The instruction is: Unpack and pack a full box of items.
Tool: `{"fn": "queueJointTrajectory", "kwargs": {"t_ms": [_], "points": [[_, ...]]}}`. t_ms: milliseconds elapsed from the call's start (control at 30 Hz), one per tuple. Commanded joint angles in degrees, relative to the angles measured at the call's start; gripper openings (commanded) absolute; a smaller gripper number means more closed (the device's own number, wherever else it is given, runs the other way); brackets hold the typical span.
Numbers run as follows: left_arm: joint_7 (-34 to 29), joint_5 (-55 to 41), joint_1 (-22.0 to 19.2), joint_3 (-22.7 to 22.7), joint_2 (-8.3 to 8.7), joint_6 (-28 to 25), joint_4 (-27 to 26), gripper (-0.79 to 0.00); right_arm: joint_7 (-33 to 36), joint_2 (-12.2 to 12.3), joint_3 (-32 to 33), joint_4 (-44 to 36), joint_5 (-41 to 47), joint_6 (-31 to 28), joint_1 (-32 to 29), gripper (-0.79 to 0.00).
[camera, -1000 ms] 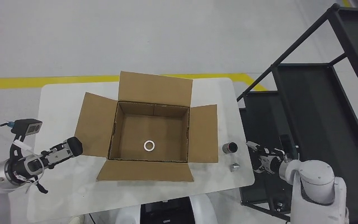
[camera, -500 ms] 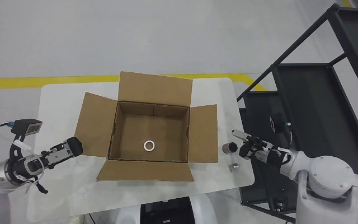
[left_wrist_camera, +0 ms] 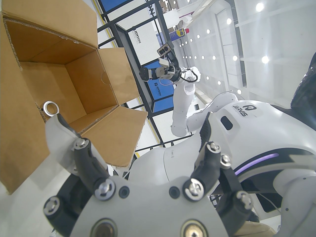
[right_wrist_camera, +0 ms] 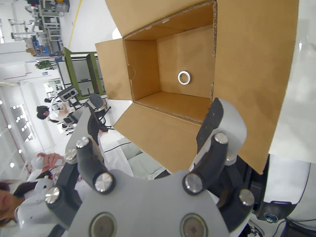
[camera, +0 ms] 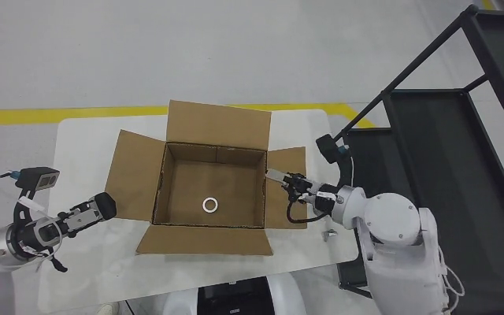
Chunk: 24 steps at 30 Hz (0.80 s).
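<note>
The right gripper hangs with its two fingers spread apart and nothing between them, poised over the right-hand flap of an open cardboard box, close to the box's right wall. A second ago this gripper sat off the right edge of the table; half a second ago it was just beside the flap; now the arm has swung inward and the gripper points toward the box opening. Its wrist camera looks at a slant into the box, where a single small white ring lies flat on the cardboard floor, roughly central and a little toward the robot, well apart from all four walls. Nothing else lies inside the box. All four flaps are folded outward and lie open. On the other side, the left gripper is held up above the table's left side, just outside the left flap, its fingers also apart and empty; it has not moved across the three moments. The inward swing of the empty right arm suggests that it is heading for the ring, which looks to be the last item to come out, so the unpacking half of the task seems nearly done. The gripper has yet to cross the wall and descend to the floor.
</note>
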Motion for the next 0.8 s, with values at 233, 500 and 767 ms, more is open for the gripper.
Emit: {"fn": "queueJointTrajectory", "kwargs": {"t_ms": [233,500,767], "points": [[0.0,0.0,0.0,0.0,0.0,0.0,0.0,0.0,-12.8,0.3,-25.1,1.9,-20.4,12.9,1.3,0.0],[0.0,0.0,0.0,0.0,0.0,0.0,0.0,0.0,-17.2,-0.5,-30.7,8.5,-20.2,17.3,5.0,0.0],[0.0,0.0,0.0,0.0,0.0,0.0,0.0,0.0,-17.2,-0.5,-30.7,8.5,-20.2,17.3,5.0,0.0]]}}
